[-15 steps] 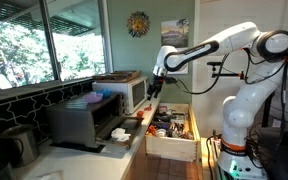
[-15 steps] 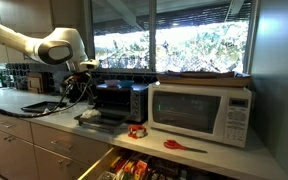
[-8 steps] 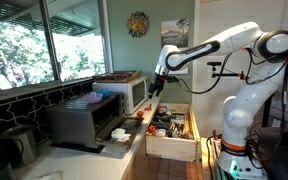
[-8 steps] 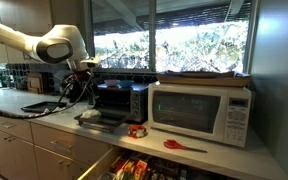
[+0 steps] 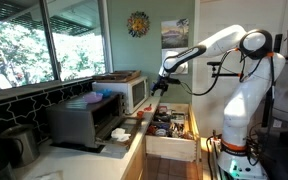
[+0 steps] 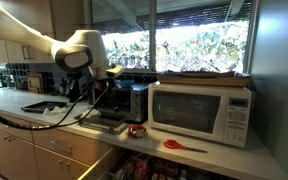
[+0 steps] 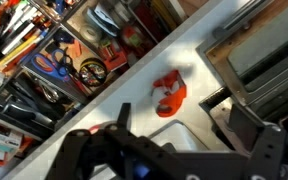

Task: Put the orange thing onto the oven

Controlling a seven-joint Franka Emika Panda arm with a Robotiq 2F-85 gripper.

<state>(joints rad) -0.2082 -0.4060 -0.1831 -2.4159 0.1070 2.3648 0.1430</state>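
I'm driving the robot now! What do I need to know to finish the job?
End effector: open, empty, hanging above the counter beside the open drawer.
Orange thing: lying on the counter near its edge, not gripped.
Oven: the white one; the orange thing is not on its top.
Done: nothing grasped or placed yet.
Left: lower, grip the orange thing, lift it, set it on the oven's flat top.

The orange thing [image 7: 169,95] is orange-red on the white countertop [image 7: 141,88], with the black gripper [image 7: 179,140] at its six o'clock in the wrist view. The oven [image 6: 202,112] is white with a dark window and a brownish top. At its nine o'clock the toaster oven [image 6: 119,100] is grey-silver.
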